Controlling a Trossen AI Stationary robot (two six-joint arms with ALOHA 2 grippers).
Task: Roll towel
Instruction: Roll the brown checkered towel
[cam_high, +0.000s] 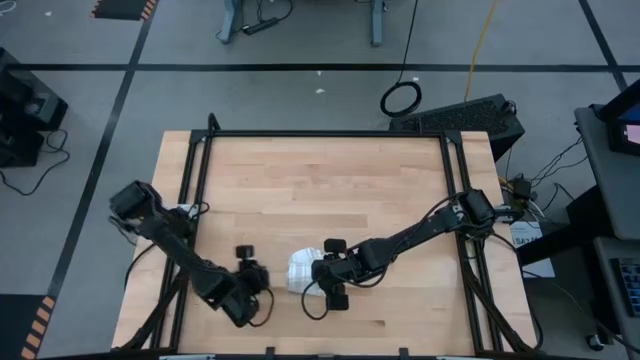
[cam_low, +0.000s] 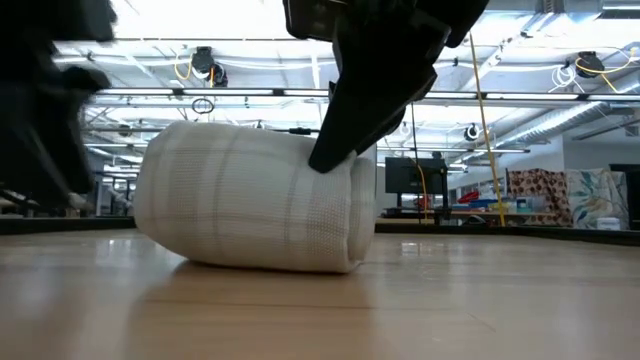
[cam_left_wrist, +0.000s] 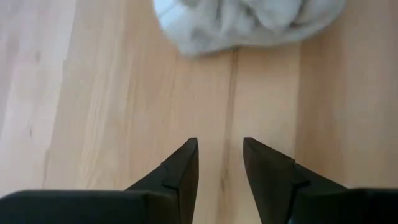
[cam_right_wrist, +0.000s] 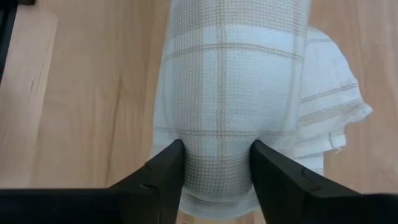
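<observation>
While the right gripper (cam_right_wrist: 216, 168) is clamped around the rolled towel (cam_right_wrist: 233, 93) near the table's (cam_high: 330, 170) front middle, the roll looks finished; letting go cleanly is called for next. Just left, the left gripper (cam_left_wrist: 221, 163) is kept empty, fingers parted.

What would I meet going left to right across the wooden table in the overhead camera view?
Left hand, apart from the cloth → rolled thin white checked cloth towel → right hand, closed on the towel's right end, its dark arm stretching on toward the light wooden table's right edge.
</observation>
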